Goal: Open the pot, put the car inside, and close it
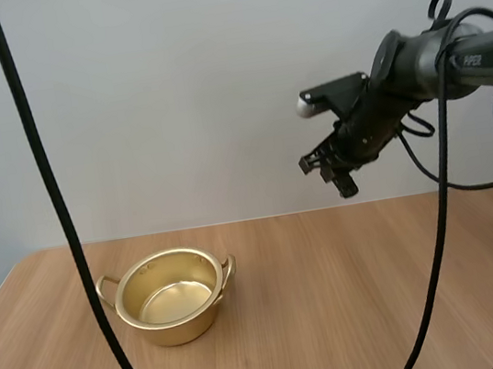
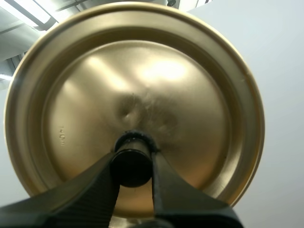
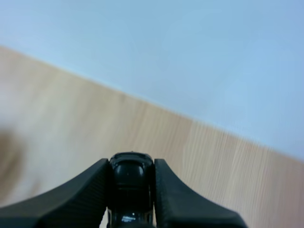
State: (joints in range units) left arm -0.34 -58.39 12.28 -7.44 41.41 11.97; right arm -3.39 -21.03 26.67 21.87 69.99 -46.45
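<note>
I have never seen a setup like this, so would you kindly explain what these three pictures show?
This is a robot with two arms, each ending in two black jaws. One picture looks down from behind them: an open golden pot stands on the wooden table, with the right arm raised at the right. The other two come from cameras on the wrists. The left jaws pinch the black knob of the pot's lid; the right jaws hold a small dark toy car above the table.
</note>
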